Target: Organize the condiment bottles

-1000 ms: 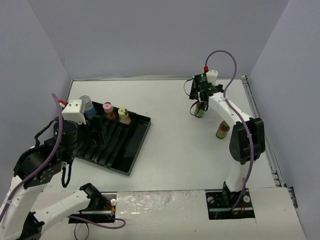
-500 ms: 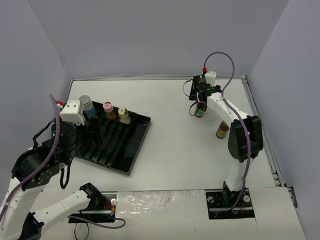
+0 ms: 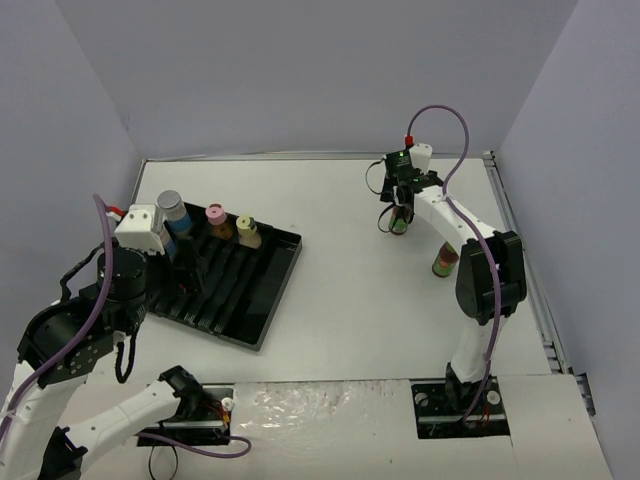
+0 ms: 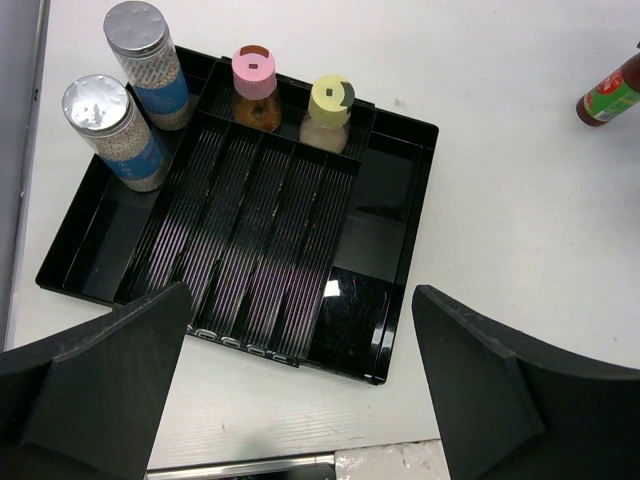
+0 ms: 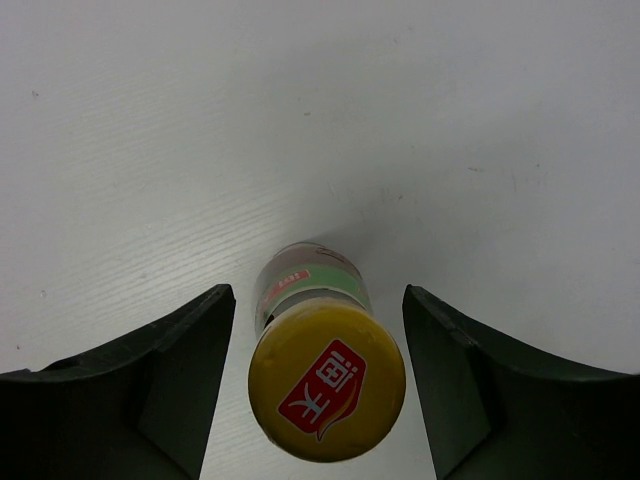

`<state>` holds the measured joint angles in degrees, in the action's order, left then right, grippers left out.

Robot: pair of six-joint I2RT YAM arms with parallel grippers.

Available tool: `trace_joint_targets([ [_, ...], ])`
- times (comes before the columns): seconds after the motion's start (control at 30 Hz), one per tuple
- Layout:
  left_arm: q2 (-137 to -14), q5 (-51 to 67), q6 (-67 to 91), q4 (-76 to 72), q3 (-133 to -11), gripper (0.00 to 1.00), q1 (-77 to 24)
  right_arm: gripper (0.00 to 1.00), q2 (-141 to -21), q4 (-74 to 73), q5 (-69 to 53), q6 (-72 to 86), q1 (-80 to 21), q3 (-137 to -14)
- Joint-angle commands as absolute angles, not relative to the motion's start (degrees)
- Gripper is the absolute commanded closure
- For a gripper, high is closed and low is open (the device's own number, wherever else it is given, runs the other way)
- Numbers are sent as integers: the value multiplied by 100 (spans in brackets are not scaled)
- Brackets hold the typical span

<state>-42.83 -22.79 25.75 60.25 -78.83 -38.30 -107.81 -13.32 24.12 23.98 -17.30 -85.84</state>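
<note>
Left gripper (image 4: 300, 300): fingers wide apart, empty, above black ridged tray (image 4: 385, 190).
Right gripper (image 5: 320, 295): fingers apart, flanking upright yellow-lidded dark bottle (image 5: 326, 378), toward far right corner of table (image 3: 340, 300).
Second dark bottle (image 3: 445, 262): near table's right edge.
Tray's far edge: silver-lidded bottles (image 4: 98, 105), pink-capped bottle (image 4: 254, 70), pale-yellow-capped bottle (image 4: 331, 98).

Far beyond your left fingers (image 4: 90, 380), the frame edge cuts off a red-green-labelled bottle (image 4: 606, 97). Between your right fingers (image 5: 150, 390), a yellow cap (image 5: 327, 380) hides much of its bottle (image 5: 305, 275).

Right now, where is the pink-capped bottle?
In the top view the pink-capped bottle stands on the table's left side, in the black tray's far compartment, between a silver-lidded bottle and the yellow-capped bottle.
</note>
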Motion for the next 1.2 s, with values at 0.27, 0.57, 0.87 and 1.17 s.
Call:
trace_joint_targets([
  [0.27, -4210, -2399, 2479, 5941, -7989, 10, -3876, 57, -10802, -1037, 2443, 2408, -1749, -8543],
  [0.57, -4201, -2435, 2435, 5956, -7989, 10, -3876, 100, -10645, -1031, 2505, 2426, -1832, -8379],
  [0.87, -4184, -2461, 2399, 5856, -7852, 10, -3876, 100, -10111, -1248, 2644, 2234, -2082, -8558],
  [1.17, -4153, -2590, 2413, 5742, -7623, 10, -3876, 100, -9675, -1652, 2713, 2130, -2705, -8930],
])
